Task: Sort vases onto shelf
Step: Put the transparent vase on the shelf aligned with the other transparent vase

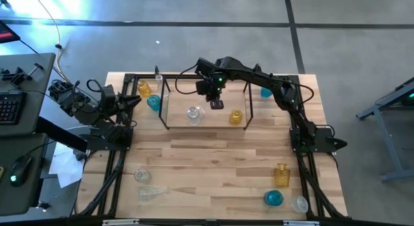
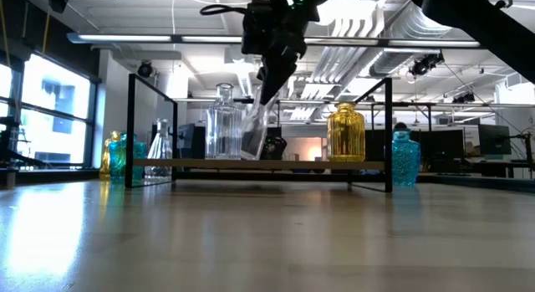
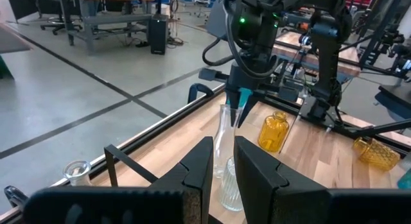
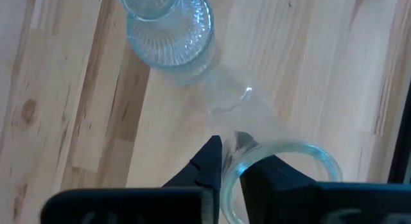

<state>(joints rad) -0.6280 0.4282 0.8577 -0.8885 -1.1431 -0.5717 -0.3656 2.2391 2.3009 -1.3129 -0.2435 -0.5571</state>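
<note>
Here the right gripper (image 4: 232, 161) pinches the rim of a tilted clear vase (image 2: 255, 133) on the shelf (image 2: 259, 164); the ribbed clear vase (image 4: 170, 28) stands at its eleven o'clock, and the left gripper (image 3: 221, 165) waits nearly closed, holding nothing.

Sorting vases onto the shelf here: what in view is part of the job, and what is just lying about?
Job: shelf; right gripper pinching the rim of a clear vase; amber vase; clear bottle; unsorted vases.
Lying about: keyboard; mouse.
</note>
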